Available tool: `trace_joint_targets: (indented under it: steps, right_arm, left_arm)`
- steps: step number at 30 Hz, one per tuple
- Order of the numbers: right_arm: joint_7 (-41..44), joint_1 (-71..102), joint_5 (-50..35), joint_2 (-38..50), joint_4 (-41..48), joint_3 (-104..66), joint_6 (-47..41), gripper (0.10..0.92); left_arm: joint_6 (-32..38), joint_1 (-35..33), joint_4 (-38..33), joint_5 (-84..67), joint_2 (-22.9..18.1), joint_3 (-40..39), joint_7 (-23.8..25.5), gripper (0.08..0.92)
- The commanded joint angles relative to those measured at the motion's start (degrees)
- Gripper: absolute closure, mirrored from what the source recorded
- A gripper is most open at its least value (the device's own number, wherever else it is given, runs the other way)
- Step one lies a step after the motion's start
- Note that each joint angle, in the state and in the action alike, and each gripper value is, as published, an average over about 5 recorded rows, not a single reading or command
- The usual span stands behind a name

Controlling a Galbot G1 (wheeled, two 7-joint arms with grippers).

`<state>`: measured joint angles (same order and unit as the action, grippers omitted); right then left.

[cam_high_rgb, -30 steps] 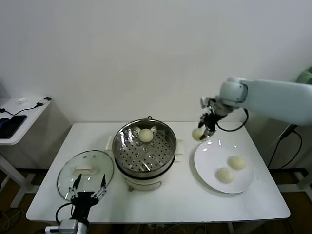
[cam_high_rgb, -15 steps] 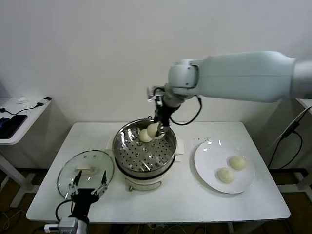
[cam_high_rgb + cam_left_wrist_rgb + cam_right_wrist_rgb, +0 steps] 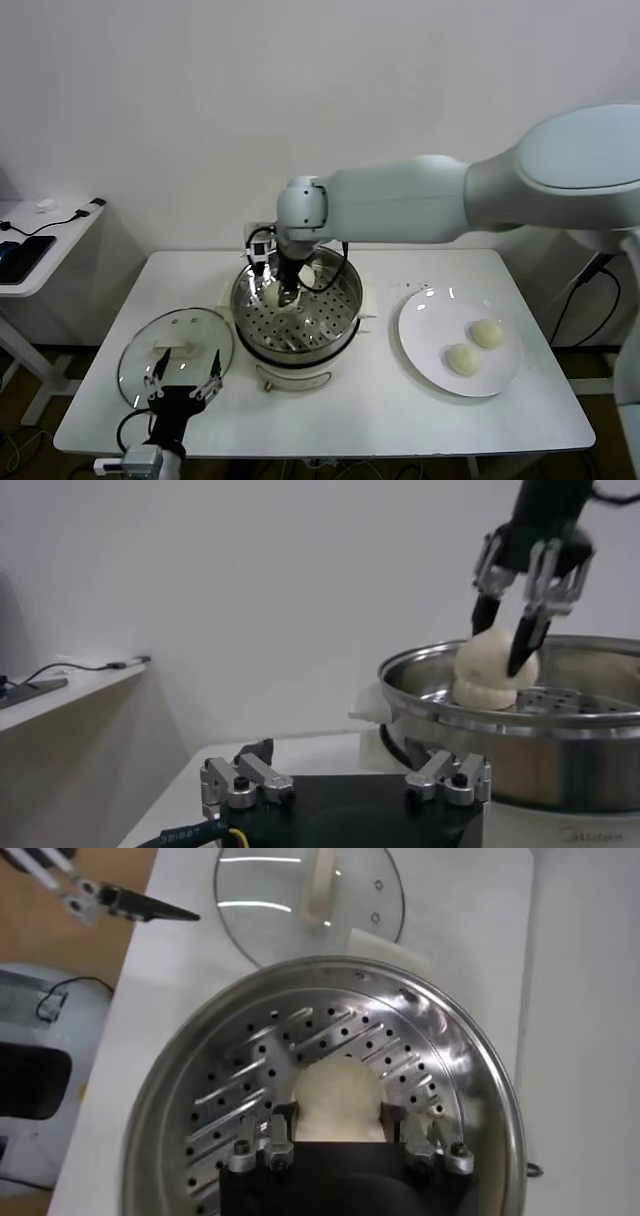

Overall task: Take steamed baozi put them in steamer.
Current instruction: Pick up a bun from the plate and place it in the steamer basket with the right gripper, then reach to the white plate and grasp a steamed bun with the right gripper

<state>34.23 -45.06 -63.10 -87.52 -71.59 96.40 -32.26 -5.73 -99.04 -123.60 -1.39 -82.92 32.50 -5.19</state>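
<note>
My right gripper (image 3: 283, 297) reaches down into the steamer (image 3: 245, 312) and is shut on a cream-white baozi (image 3: 271, 295), held low over the perforated tray at the pot's left side. The right wrist view shows the baozi (image 3: 340, 1093) between my fingers above the tray. The left wrist view shows the same baozi (image 3: 493, 668) at rim height; its underside shows above the near rim. Two more baozi (image 3: 487, 333) (image 3: 461, 359) lie on the white plate (image 3: 428, 312) at the right. My left gripper (image 3: 184, 392) is open and empty by the table's front left edge.
The round glass lid (image 3: 176, 348) lies flat on the table, left of the steamer and just beyond my left gripper. My right arm stretches across the back of the table over the pot. A side table with a phone (image 3: 22, 256) and cables stands at far left.
My right arm has carried the baozi from above the plate leftward across the table and lowered it into the left side of the steamer. The left arm has stayed in place.
</note>
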Motion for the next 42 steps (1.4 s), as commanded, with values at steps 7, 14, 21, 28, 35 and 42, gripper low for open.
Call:
trace_joint_targets:
  steps: [7, 14, 21, 28, 35, 42]
  right_arm:
    - [-1.9, 9.1, 2.6, -7.3, 11.2, -0.9, -0.6, 0.440]
    - [-0.1, 8.1, 2.6, -4.6, 9.1, -1.9, 0.3, 0.320]
    - [7.2, 0.1, 3.4, 2.5, 3.6, -1.3, 4.7, 0.206]
    - [18.3, -11.1, 6.7, 16.6, -3.3, 1.3, 13.0, 0.202]
    - [22.3, -21.5, 14.3, 38.9, -17.6, 12.2, 16.4, 0.203]
    - [21.9, -15.6, 27.3, 51.3, -19.2, 18.8, 18.1, 0.203]
  left_arm:
    - [-0.1, 0.3, 0.5, 0.1, -0.1, 0.0, -0.1, 0.177]
    - [-0.1, 0.4, 0.7, 0.2, -0.3, -0.2, -0.1, 0.177]
    - [-0.1, 0.1, 0.8, 0.1, 0.0, -0.3, -0.1, 0.177]
    - [-0.1, -0.3, 0.3, 0.3, 0.1, -0.2, 0.1, 0.177]
    - [-0.1, -0.2, 0.8, 0.2, 1.1, 0.4, 0.2, 0.177]
    - [-0.2, 0.7, 1.9, 0.2, 0.7, 0.2, 0.2, 0.177]
